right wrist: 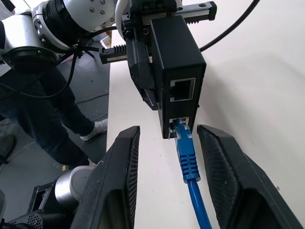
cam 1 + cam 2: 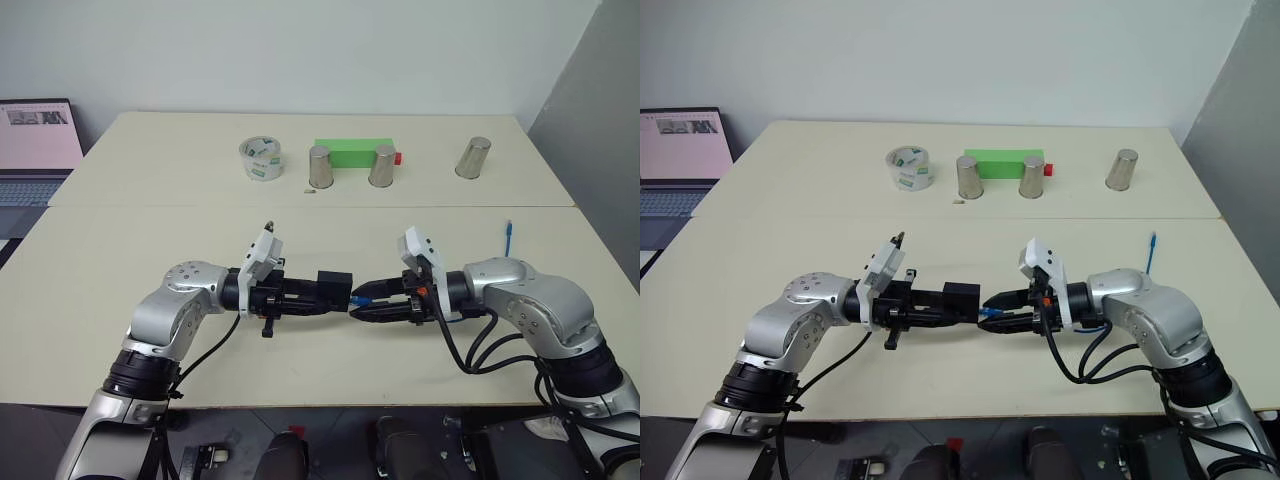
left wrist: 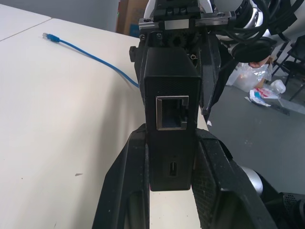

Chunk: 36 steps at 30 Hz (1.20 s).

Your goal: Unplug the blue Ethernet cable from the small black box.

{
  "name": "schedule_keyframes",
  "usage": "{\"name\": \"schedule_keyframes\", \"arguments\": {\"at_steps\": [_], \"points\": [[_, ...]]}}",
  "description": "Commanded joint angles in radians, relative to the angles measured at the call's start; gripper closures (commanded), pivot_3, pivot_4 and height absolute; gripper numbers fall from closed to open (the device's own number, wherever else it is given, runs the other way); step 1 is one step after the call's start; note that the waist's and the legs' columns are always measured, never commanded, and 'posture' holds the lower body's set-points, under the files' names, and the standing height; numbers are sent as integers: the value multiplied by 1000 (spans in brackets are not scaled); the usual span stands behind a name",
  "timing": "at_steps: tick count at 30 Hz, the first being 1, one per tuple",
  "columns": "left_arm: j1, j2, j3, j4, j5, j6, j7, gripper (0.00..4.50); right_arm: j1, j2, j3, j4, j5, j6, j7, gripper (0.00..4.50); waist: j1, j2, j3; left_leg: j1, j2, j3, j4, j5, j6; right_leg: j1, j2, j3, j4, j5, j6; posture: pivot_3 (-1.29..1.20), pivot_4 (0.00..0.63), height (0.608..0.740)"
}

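One small black box (image 1: 177, 71), held tight between the two fingers of the left gripper (image 2: 322, 297). Sits up off the table (image 2: 120, 300), right in the gap between the two hands. Long side of the box runs along those fingers, with its two-socket end facing the right gripper (image 1: 164, 183). Two sockets there, one free and one with the plug in it.

One blue Ethernet cable (image 1: 187, 162). Plug end points straight into the box socket, cord lying along between the right gripper's fingers (image 1: 116, 181). Those fingers stand apart, one each side of the plug, not pinching it. Other end of the cord lies loose on the table, past the right arm (image 2: 509, 236), well away from both hands.

Far off from the hands, at the back of the table: three metal cups (image 2: 320, 167), one roll of tape (image 2: 261, 160), one green block (image 2: 352, 152). One laptop (image 2: 35, 150) off beyond the left arm.
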Motion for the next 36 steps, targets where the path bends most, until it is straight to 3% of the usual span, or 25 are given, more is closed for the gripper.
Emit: {"name": "schedule_keyframes", "arguments": {"at_steps": [1,11,19,21,32,36], "points": [[-2,-1,1,-10,0,-18,-14,3702,-14,1,-1,-10,-7,-21,-5,2506,0,0,0,0,0,0,0,0,0,0,0,0,0,0,0,0,150,740],[-5,-5,4,-15,-2,-13,-11,3702,-13,-19,39,0,-65,-75,23,2506,0,0,0,0,0,0,0,0,0,0,0,0,0,0,0,0,150,740],[-2,-4,-2,-23,4,-14,-14,3702,-29,-7,26,13,-54,-69,31,4243,0,0,0,0,0,0,0,0,0,0,0,0,0,0,0,0,150,740],[-3,-4,-3,-22,7,-14,-14,3702,-33,-8,21,15,-49,-64,39,4475,0,0,0,0,0,0,0,0,0,0,0,0,0,0,0,0,150,740],[11,18,-31,-28,39,-45,-36,3703,-51,-43,46,32,-71,-47,80,4474,0,0,0,0,0,0,0,0,0,0,0,0,0,0,0,0,150,740],[4,54,-10,15,60,-70,-43,3703,-33,-109,52,71,-102,-71,120,4474,0,0,0,0,0,0,0,0,0,0,0,0,0,0,0,0,150,740]]}}
